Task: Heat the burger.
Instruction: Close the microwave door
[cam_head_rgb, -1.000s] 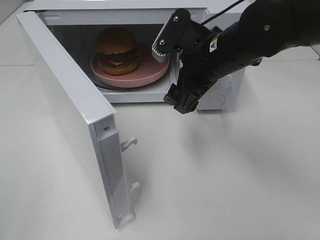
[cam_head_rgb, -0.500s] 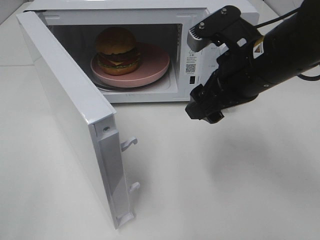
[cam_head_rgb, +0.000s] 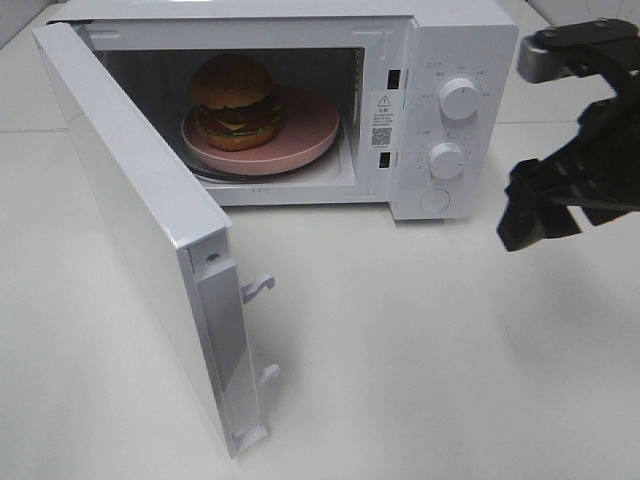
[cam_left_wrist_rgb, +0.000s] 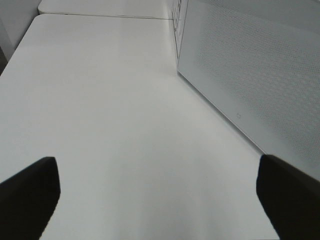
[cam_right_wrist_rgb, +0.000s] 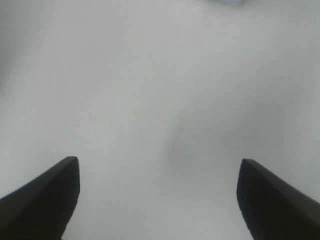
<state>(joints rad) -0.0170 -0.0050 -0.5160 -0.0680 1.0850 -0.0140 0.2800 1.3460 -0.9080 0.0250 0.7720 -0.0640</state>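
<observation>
The microwave (cam_head_rgb: 440, 60) is standing with its door (cam_head_rgb: 130, 210) hanging open on the left. Inside, the pink plate (cam_head_rgb: 310, 125) is carrying the burger (cam_head_rgb: 235, 100). The left hand (cam_left_wrist_rgb: 157, 160) and right hand (cam_right_wrist_rgb: 159, 162) are hovering empty, fingers apart. Shutting the door and starting the heat are apparently waiting to be done.

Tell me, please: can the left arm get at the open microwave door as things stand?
Probably yes. The left gripper is open and empty, and its wrist view shows the microwave door's outer face close by, with nothing between them.
</observation>
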